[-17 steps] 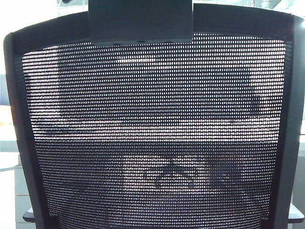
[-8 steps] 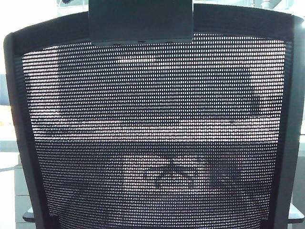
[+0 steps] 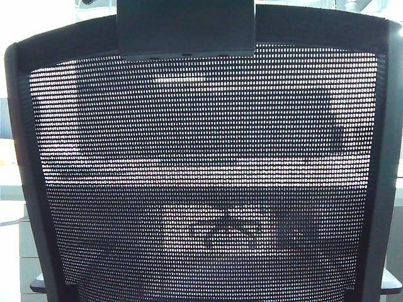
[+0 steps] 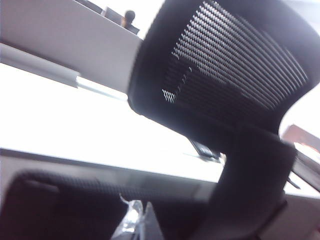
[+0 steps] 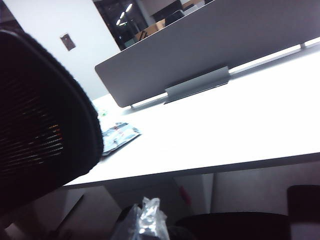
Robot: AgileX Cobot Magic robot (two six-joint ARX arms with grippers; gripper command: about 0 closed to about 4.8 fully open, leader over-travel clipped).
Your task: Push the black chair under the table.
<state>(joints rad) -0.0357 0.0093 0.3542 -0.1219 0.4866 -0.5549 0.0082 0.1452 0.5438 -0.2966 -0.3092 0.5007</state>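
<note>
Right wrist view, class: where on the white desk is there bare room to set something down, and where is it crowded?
The table is bare from the grey divider panel to its near edge. It is crowded by the packet beside the black chair. The right gripper sits low, barely showing.

Left gripper [image 4: 135, 225], right gripper [image 5: 145, 222]: plastic-wrapped tips barely visible; jaws perhaps closed.
</note>
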